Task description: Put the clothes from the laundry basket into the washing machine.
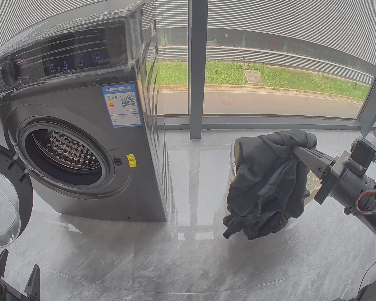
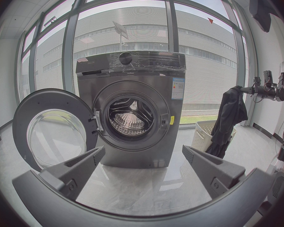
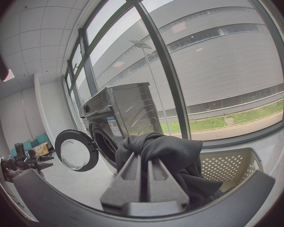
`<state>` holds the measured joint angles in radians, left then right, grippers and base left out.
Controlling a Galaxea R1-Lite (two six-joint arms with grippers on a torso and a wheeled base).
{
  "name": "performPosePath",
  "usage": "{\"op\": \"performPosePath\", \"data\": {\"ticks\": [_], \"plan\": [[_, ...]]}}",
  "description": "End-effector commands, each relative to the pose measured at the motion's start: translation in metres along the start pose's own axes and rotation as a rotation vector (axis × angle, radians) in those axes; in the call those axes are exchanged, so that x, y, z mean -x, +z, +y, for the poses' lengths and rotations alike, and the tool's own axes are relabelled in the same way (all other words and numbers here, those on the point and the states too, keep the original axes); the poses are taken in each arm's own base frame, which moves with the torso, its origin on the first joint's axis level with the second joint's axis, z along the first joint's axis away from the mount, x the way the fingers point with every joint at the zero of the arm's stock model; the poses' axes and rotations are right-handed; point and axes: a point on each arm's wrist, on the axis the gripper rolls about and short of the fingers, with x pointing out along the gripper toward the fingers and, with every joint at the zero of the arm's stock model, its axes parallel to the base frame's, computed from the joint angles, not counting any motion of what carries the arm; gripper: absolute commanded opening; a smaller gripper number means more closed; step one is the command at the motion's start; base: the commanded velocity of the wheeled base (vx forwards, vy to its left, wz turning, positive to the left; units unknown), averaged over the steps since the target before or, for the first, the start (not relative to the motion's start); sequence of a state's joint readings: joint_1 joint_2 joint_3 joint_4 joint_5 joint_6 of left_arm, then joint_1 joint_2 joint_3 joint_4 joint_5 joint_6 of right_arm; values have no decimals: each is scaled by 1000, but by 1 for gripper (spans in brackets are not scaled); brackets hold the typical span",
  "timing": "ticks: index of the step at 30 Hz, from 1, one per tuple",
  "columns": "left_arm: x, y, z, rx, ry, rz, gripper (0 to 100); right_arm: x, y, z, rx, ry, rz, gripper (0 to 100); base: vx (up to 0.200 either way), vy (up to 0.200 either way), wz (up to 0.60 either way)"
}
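Head view: right claw [image 1: 298,150] clamped tight on dark garment [image 1: 265,184] hanging over basket [image 1: 313,187], so best lift it clear, swing to washer [image 1: 83,118], release deep inside the drum.

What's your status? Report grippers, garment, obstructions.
Right gripper shut on dark garment, hanging over laundry basket. Left gripper open, low, facing washing machine. Door open; only bare floor between garment and drum.

The garment [image 1: 263,180] is matt mesh cloth, the basket [image 3: 233,167] probably plastic.
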<state>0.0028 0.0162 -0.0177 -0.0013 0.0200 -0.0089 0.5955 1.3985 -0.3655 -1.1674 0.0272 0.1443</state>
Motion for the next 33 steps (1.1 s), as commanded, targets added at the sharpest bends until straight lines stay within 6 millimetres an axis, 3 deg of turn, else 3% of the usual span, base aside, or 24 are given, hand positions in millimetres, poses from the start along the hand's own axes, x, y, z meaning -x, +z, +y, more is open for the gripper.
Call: {"op": "performPosePath", "data": {"ticks": [1,13,22,33], "plan": [[0,-5,0,-1,2,0,100,0,-1,4,-3,24,4,0,0,200,0],[0,-5,0,-3,2,0,100,0,0,4,-7,21,1,0,0,200,0],[0,-5,0,3,0,0,100,1,-3,4,-7,21,12,0,0,0,0],[0,-5,0,2,2,1,100,1,-4,4,-7,19,16,0,-164,0,0]]}}
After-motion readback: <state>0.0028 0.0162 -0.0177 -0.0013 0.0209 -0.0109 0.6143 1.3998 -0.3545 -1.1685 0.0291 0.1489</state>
